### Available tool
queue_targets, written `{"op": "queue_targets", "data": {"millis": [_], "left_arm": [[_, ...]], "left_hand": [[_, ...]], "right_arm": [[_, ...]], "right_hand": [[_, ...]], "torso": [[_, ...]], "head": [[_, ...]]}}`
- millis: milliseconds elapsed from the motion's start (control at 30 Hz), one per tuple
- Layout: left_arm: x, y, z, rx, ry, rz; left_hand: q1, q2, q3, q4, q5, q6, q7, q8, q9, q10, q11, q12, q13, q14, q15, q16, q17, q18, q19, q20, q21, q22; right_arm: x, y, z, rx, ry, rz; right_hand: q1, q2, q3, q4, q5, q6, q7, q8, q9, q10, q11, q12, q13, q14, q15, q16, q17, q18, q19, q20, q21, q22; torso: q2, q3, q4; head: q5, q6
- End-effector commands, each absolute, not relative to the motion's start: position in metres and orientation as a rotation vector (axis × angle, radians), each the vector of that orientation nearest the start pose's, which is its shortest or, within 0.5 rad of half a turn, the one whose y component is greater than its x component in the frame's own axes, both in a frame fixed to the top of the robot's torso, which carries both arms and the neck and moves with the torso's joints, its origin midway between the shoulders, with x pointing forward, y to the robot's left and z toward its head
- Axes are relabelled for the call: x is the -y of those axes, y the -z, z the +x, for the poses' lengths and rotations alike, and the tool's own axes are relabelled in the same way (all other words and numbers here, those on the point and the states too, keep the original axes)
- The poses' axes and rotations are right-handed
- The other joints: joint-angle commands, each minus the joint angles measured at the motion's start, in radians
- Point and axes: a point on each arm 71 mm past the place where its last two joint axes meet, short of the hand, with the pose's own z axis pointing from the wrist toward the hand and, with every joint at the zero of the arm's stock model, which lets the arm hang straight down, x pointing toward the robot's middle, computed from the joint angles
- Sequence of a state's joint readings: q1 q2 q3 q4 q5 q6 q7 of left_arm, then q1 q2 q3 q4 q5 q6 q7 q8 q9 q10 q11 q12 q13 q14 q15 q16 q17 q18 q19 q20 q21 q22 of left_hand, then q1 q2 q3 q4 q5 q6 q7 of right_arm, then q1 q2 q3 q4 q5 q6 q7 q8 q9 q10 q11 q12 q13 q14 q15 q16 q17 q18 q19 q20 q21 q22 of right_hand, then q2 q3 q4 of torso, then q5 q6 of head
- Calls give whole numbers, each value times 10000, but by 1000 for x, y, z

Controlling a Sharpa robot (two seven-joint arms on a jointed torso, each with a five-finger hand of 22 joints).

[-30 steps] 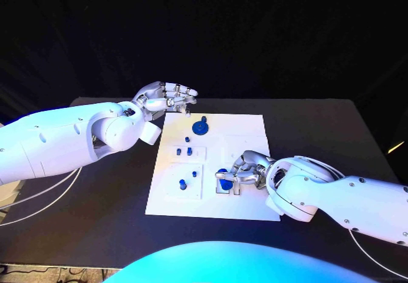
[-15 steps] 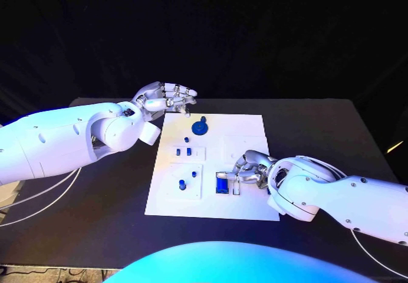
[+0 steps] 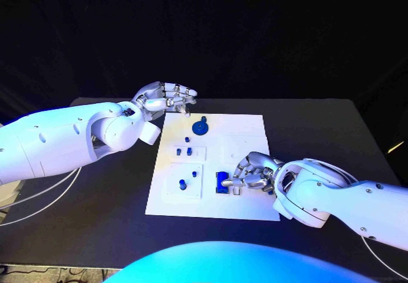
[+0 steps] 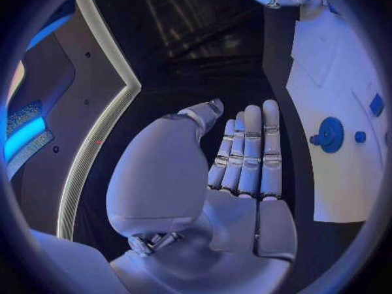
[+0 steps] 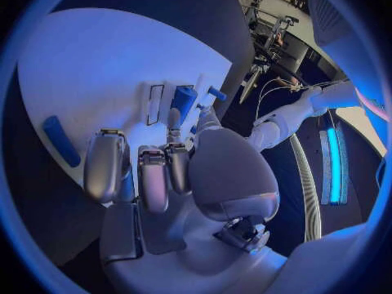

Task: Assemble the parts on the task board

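Note:
The white task board lies mid-table. My right hand hovers over the board's near half, where its thumb and a finger are above a blue block part. In the right wrist view this blue part sits at the fingertips, beside a slot outline, and the other fingers are curled in. My left hand hovers off the board's far left corner with nothing in it. In the left wrist view its fingers lie straight, side by side. A blue disc stands near that corner.
Small blue pegs stand in a square recess, with others in the recess above it. One more small peg sits beneath the disc. A blue bar lies flat on the board. Black table surrounds the board.
My right hand has moved a little toward the near edge and stayed closed over the blue block. The left hand has not moved.

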State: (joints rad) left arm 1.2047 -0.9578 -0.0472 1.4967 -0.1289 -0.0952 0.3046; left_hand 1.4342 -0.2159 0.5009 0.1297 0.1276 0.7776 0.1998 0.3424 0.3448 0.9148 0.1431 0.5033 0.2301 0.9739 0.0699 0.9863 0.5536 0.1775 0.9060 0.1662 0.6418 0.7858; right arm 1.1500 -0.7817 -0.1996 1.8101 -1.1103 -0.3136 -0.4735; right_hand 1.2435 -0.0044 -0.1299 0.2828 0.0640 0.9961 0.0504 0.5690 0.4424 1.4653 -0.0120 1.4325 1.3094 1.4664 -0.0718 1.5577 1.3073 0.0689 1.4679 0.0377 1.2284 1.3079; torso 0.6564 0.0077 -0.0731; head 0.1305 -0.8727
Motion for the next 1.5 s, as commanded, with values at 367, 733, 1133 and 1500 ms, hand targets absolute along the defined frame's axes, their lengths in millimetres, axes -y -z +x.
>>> {"op": "queue_targets", "data": {"millis": [367,733,1133,1500], "left_arm": [[-260,182,485,-15940,15481,-10032],[-260,182,485,-15940,15467,-10039],[-260,182,485,-15946,15462,-10043],[-261,182,485,-15944,15445,-10052]], "left_hand": [[8,120,-48,36,22,-69,133,58,-17,-39,-6,41,-15,-23,30,-64,12,48,73,17,-62,-16],[8,120,-48,36,22,-69,133,58,-17,-39,-6,41,-15,-23,30,-64,12,48,73,17,-62,-16],[8,120,-48,36,22,-69,133,58,-17,-39,-6,41,-15,-23,30,-64,12,48,73,17,-62,-16],[8,120,-48,36,22,-69,133,58,-17,-39,-6,41,-15,-23,30,-64,12,48,73,17,-62,-16]], "right_arm": [[109,260,381,-21861,-7360,883],[109,267,384,-21966,-6703,691],[113,266,386,-21575,-6537,813],[133,244,381,-20388,-8457,1976]], "right_hand": [[456,29,-42,46,52,-5,7,83,-49,301,-74,-16,1555,956,-71,-34,2216,-92,134,-59,51,1700],[699,120,6,17,204,-1,-17,71,-86,307,-94,-19,1562,957,-86,-34,2218,-95,145,-70,60,1716],[791,237,64,57,306,29,-30,69,-117,332,-109,14,1595,958,-101,-31,2226,-101,160,-84,89,1735],[713,34,-85,54,289,-406,175,-237,-283,168,55,-260,1417,930,19,-86,2098,-53,68,-12,-266,1666]], "torso": [[6,-8,8],[-1,-12,4],[6,-6,10],[-9,-17,-7]], "head": [[-39,1],[-31,1],[-45,1],[-62,1]]}}
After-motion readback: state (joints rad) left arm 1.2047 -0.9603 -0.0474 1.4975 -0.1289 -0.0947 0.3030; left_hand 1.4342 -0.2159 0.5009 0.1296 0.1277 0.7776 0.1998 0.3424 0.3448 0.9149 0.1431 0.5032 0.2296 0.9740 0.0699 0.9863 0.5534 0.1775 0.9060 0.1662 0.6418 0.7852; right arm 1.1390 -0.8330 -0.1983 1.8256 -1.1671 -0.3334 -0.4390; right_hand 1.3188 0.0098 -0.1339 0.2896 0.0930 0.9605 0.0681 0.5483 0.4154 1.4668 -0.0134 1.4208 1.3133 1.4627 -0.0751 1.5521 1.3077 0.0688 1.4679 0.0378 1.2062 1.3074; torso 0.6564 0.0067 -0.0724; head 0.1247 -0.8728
